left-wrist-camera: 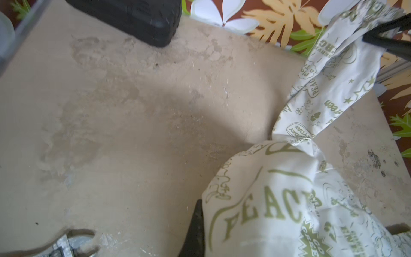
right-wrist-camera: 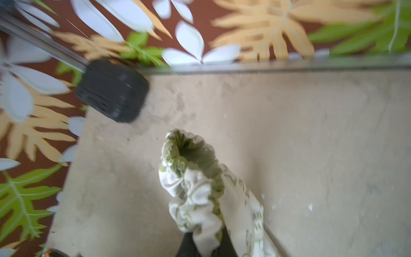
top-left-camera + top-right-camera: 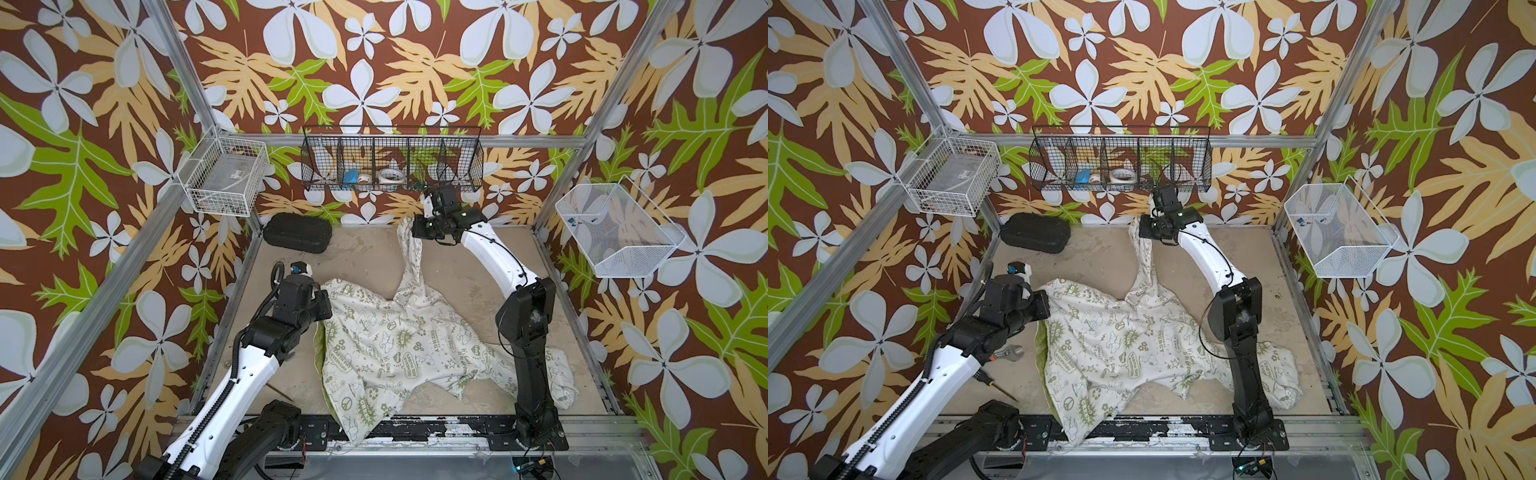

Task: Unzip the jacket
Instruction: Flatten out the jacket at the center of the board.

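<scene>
We see the jacket [image 3: 395,345] lying crumpled in the middle of the table [image 3: 361,253]. The left gripper [image 3: 325,299] is closed on its left edge. The right gripper [image 3: 417,232] pinches a sleeve [image 3: 409,266], raised near the back wall.

Both arms pair glossy white link shells with matte black joint housings. The left arm [image 3: 249,374], lower left in both top views, wears a ribbed black cable conduit [image 3: 226,395]. The right arm [image 3: 494,262], right of centre, carries a thin black cable [image 3: 509,253]; small green lights [image 3: 430,225] dot its wrist. The right gripper [image 2: 204,244] has black fingers.
</scene>
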Controlling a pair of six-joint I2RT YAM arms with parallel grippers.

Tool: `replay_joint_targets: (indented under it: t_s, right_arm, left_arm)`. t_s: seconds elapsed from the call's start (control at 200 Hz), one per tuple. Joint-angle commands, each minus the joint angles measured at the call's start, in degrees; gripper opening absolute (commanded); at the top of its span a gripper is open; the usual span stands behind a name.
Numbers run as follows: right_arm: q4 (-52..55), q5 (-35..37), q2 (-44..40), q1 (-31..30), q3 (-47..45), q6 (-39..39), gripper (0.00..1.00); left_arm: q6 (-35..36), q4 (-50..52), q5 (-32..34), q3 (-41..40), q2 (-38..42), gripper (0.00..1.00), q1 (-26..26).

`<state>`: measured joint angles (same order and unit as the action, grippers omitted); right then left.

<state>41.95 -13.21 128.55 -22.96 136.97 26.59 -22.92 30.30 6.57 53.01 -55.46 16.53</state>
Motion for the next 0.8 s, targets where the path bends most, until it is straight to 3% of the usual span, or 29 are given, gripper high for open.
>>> replay_joint_targets:
  t_s: [0.0,0.125,0.22,0.275,0.426,0.466,0.541,0.616,0.721,0.791]
  right_arm:
    - [-2.49,-10.22,4.16,2.1,10.79,4.17,0.0]
    - [-16.08,-23.56,4.29,3.33,10.98,12.76,0.0]
    - [-22.73,-29.56,3.78,2.92,12.38,16.35,0.0]
    - [-24.4,-31.72,3.36,2.97,14.25,17.5,0.0]
    - [-26.21,-33.85,-3.27,4.46,13.66,14.1,0.0]
    - [-26.05,-33.74,-5.85,5.69,12.51,13.67,0.0]
    - [-24.66,-33.86,-10.61,8.69,10.17,12.73,0.0]
    - [-20.06,-33.05,-15.6,11.74,6.48,9.82,0.0]
    - [-12.1,-30.48,-23.85,15.32,-4.67,4.87,0.0]
    - [-8.71,-26.45,-31.06,15.94,-17.75,0.29,0.0]
  left_arm:
    - [4.55,-0.99,1.09,8.59,-6.06,0.0,-3.95]
    - [6.23,4.16,-2.43,23.35,-16.32,0.0,-12.89]
    - [4.26,6.66,-7.28,33.41,-21.63,0.0,-19.53]
    - [4.08,7.8,-6.62,40.08,-23.85,0.0,-22.57]
    - [7.43,9.49,-5.68,62.35,-28.22,0.0,-24.5]
    - [7.03,5.47,-7.53,61.23,-25.8,0.0,-24.51]
    - [7.6,3.47,-16.68,59.96,-22.51,0.0,-24.53]
    - [7.19,-0.93,-25.24,52.01,-16.49,0.0,-23.79]
    - [7.69,-6.85,-25.76,35.38,-3.43,0.0,-18.68]
    - [6.39,-6.52,-27.24,25.7,4.0,0.0,-17.04]
